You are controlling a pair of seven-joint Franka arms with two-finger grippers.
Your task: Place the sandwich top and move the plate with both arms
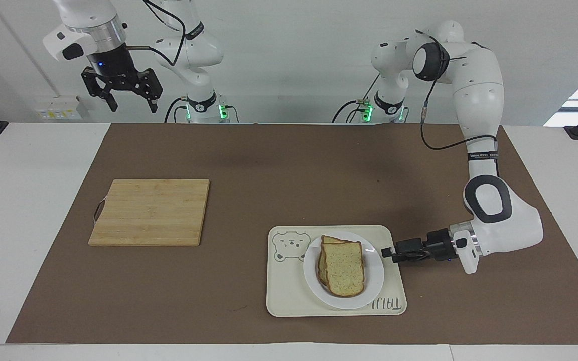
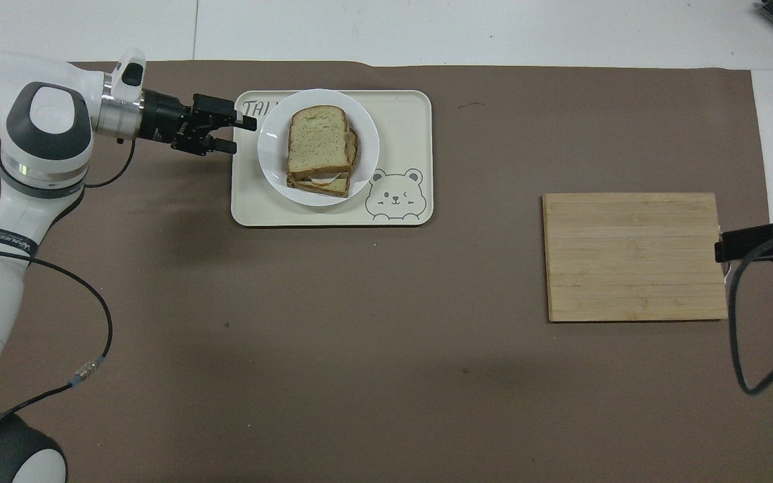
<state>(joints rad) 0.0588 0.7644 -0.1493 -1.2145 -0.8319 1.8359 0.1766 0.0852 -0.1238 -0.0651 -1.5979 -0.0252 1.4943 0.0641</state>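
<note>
The sandwich top [image 1: 345,271] [image 2: 318,137], a pale speckled slice with a brown crust, lies on the stacked sandwich on the white plate [image 1: 375,281] [image 2: 271,162]. The plate rests in the cream bear tray [image 1: 289,296] [image 2: 406,121]. My left gripper [image 1: 388,254] [image 2: 242,134] lies level and low over the tray's rim at the left arm's end, open, a short gap from the plate's rim, holding nothing. My right gripper [image 1: 134,106] hangs high over the table's edge by its base, open and empty, waiting.
A wooden cutting board [image 1: 151,211] [image 2: 633,256] lies on the brown mat toward the right arm's end. A black cable trails from the left arm beside the tray's end of the mat.
</note>
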